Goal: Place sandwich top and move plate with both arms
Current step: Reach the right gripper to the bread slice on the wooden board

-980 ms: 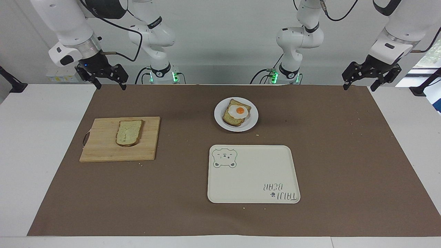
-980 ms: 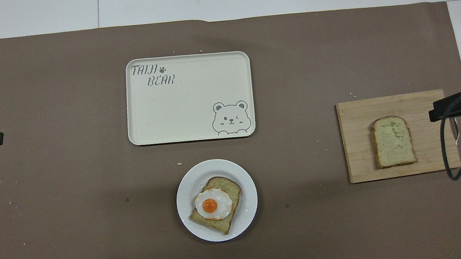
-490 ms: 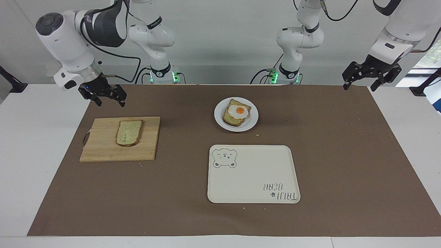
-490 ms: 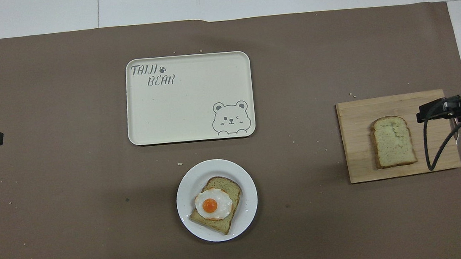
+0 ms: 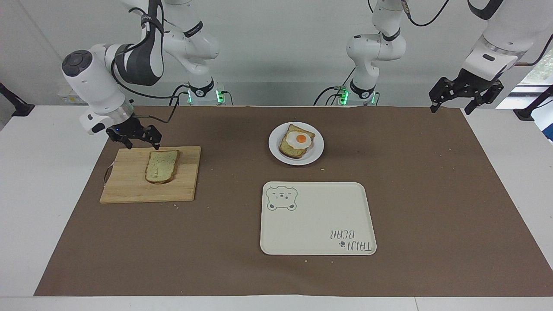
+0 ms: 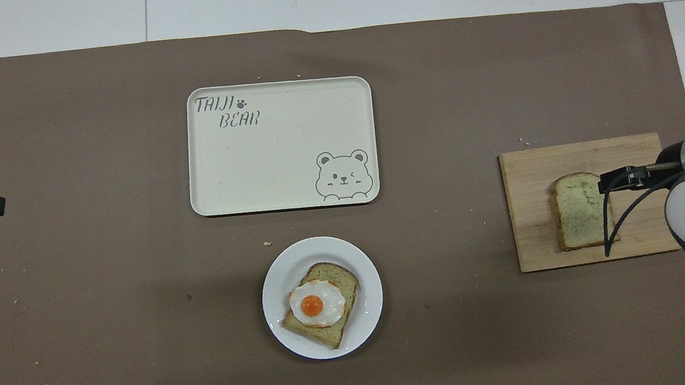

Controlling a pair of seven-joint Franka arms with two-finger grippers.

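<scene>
Two tools, right tool (image 5: 141, 144) spread over sandwich top (image 5: 161, 166)

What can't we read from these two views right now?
- Right gripper: overhead, the arm's own cable partly hides it; its height over the cutting board is unclear even in the facing view.
- Sandwich top: overhead, one edge is crossed by a cable.
- Left gripper: overhead, cut off by the frame edge.
- Plate: bread with egg covers its middle.

"TAIJI BEAR" on the cream tray (image 6: 241, 183)
</scene>
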